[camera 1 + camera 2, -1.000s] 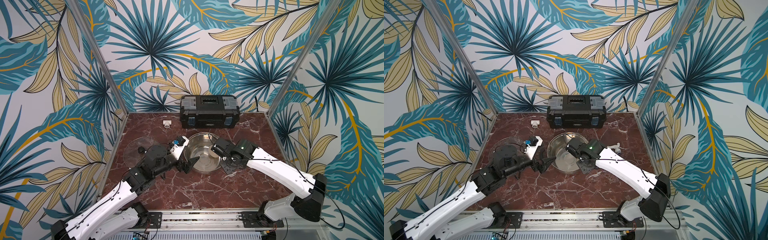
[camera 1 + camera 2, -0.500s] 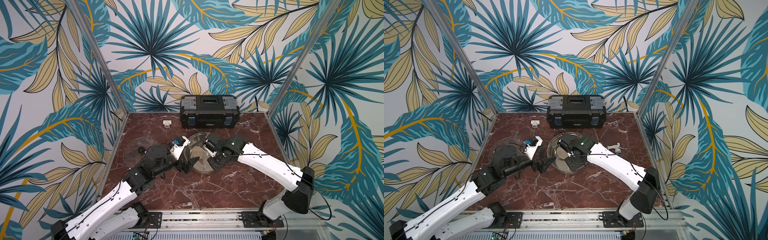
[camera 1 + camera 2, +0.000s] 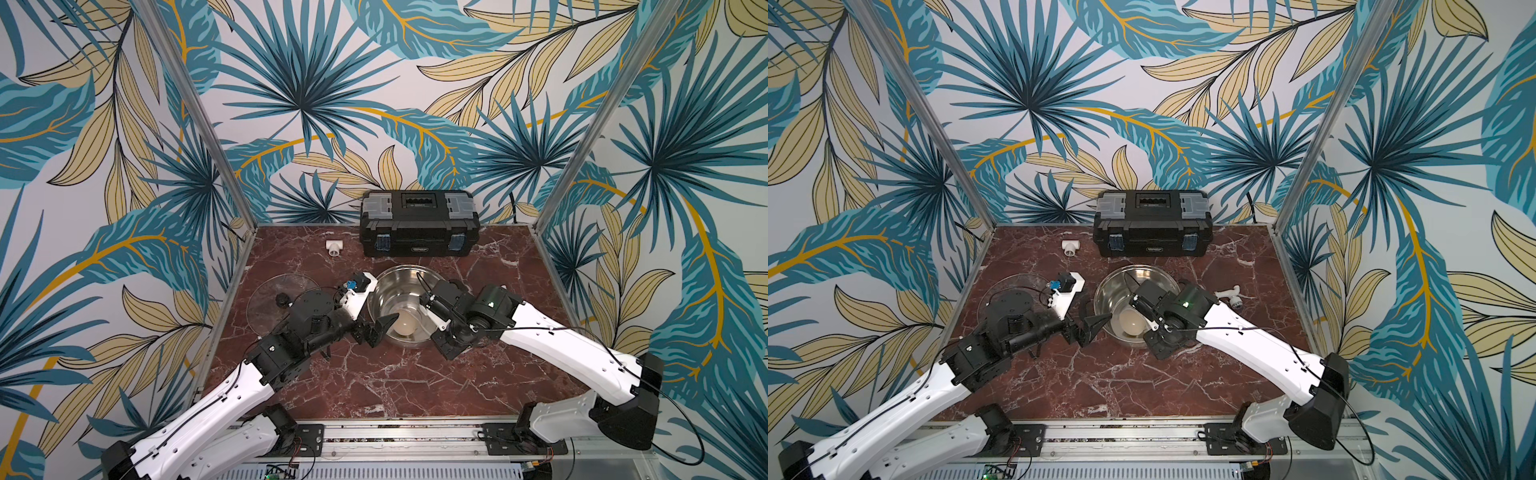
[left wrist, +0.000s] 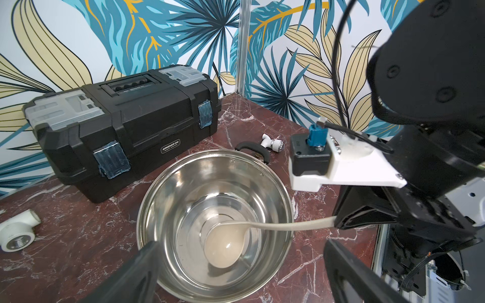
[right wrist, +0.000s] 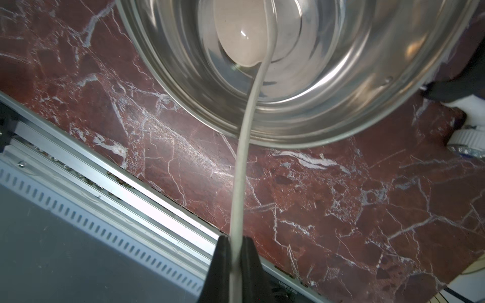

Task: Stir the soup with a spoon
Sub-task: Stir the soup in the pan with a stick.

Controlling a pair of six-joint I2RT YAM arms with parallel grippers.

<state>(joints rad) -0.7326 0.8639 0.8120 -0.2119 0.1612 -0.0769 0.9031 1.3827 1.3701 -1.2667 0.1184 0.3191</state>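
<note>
The left gripper (image 3: 377,329) gapes wide and empty at the rim of the shiny round steel pot (image 4: 157,199). The right gripper (image 5: 235,240) pinches the thin handle of the cream-beige plastic ladle spoon (image 4: 223,249), whose bowl sits inside the pot ahead of its fingertips.

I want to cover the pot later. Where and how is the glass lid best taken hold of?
Take the glass lid by its black knob, coming straight down from above. The lid lies flat on the table with the knob pointing up. Its thin rim sits low on the surface, so the jaws would probably find little to grip at the edge.
</note>
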